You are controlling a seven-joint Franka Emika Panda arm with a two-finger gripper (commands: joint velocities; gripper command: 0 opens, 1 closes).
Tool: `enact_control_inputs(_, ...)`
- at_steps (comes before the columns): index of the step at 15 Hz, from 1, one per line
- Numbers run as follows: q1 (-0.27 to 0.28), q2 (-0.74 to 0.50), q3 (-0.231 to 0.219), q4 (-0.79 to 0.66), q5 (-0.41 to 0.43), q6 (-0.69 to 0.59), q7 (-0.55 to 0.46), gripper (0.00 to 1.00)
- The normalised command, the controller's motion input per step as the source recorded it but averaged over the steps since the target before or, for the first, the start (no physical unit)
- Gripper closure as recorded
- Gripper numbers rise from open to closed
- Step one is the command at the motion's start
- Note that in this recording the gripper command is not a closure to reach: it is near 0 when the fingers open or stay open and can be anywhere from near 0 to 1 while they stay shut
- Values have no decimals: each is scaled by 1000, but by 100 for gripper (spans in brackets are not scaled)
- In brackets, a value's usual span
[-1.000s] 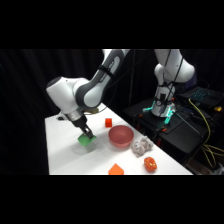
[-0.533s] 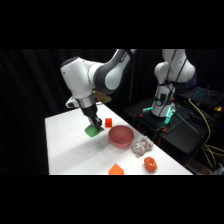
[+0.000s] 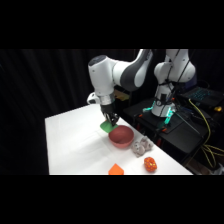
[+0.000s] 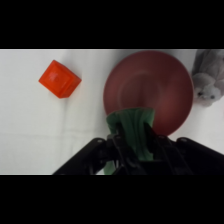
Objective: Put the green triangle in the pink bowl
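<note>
Side view: the gripper (image 3: 109, 121) hangs above the white table (image 3: 75, 142), clamped on the green triangle (image 3: 105, 127), which is lifted off the surface just left of the pink bowl (image 3: 121, 136). Right of the bowl lies a grey-white lumpy object (image 3: 141, 146), then an orange-red piece (image 3: 150, 163); an orange block (image 3: 116, 170) sits at the near edge.

Wrist view: the green triangle (image 4: 133, 131) is pinched between the fingers, overlapping the near rim of the pink bowl (image 4: 150, 90). An orange-red cube (image 4: 60, 79) lies to the left, the grey lumpy object (image 4: 209, 76) at the right.
</note>
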Motion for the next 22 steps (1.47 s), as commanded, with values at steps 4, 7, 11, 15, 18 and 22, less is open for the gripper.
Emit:
enact_control_inputs(4,112,-247,-3,-344,-207,141,238,98)
enact_control_inputs(7,47,-203,-12,-197,-148,89,152,97)
enact_control_inputs(11,29,-199,-16,-149,-107,62,122,0)
enact_control_inputs(15,33,-211,-14,-164,-110,75,116,0)
enact_control_inputs(18,29,-217,-19,-177,-116,89,101,0)
enact_control_inputs(22,18,-220,-28,-168,-119,92,86,0)
